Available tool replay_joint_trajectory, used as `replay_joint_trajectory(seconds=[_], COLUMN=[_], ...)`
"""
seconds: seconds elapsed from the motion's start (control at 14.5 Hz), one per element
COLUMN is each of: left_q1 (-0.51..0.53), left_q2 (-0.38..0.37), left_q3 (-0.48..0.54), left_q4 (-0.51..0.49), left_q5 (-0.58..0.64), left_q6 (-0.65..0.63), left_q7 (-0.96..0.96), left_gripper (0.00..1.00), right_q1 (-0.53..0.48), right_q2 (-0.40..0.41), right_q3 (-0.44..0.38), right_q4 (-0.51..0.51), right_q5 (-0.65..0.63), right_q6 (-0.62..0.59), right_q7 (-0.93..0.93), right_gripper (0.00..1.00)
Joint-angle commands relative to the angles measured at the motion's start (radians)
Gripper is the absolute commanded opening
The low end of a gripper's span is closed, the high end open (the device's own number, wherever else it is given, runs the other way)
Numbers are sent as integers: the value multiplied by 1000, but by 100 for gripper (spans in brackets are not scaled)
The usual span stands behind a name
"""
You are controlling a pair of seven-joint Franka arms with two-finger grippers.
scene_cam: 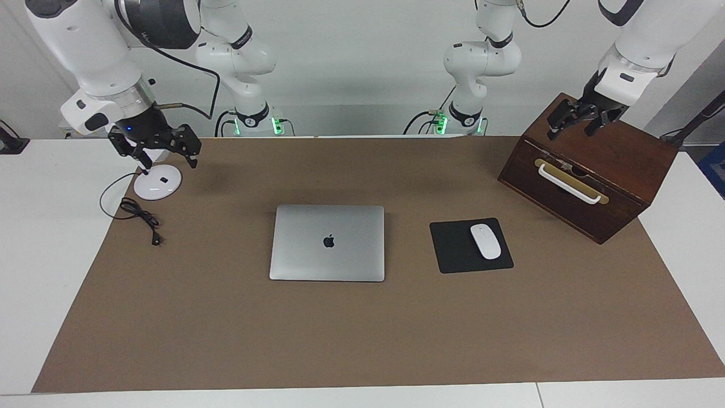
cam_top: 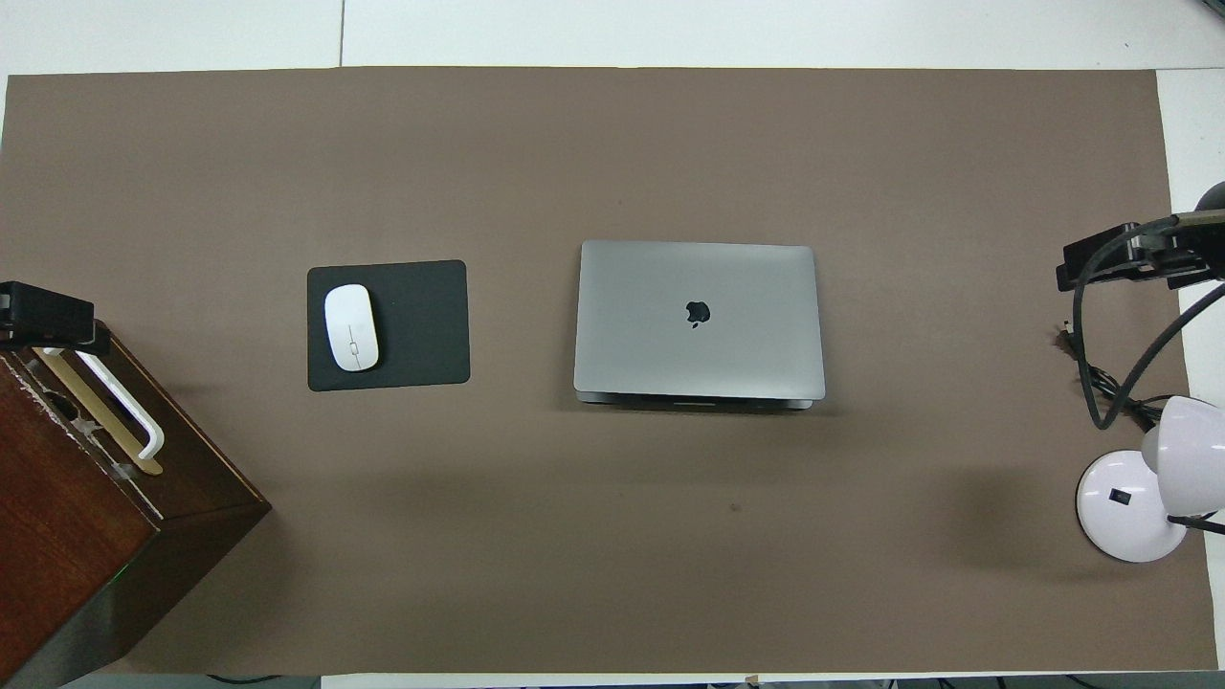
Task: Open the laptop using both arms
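Observation:
The laptop lies shut and flat in the middle of the brown mat, lid up with the dark apple logo showing; it also shows in the overhead view. My right gripper hangs open and empty at the right arm's end of the table; it also shows in the overhead view. My left gripper hangs open and empty over the wooden box at the left arm's end; it also shows in the overhead view. Both grippers are well apart from the laptop.
A black mouse pad with a white mouse lies beside the laptop toward the left arm's end. A dark wooden box with a white handle stands at that end. A white desk lamp and a black cable are at the right arm's end.

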Motion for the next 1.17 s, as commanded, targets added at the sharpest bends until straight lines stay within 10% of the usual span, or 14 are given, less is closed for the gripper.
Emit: replay_joint_trajectory(seconds=[0.0,1.1], left_q1=[9,9], left_q2=[-1,1], left_q3=[-2,-2], left_q4=[-7,-5], left_q5=[-16,-17], left_q6=[15,17], left_q7=[16,19], left_gripper=[100,100], right_q1=[-7,10], right_q2=[5,-16], right_q3=[8,8], right_q4=[3,-43], right_q5=[0,4], right_q6=[11,29], right_q7=[-1,7], right_gripper=[100,100])
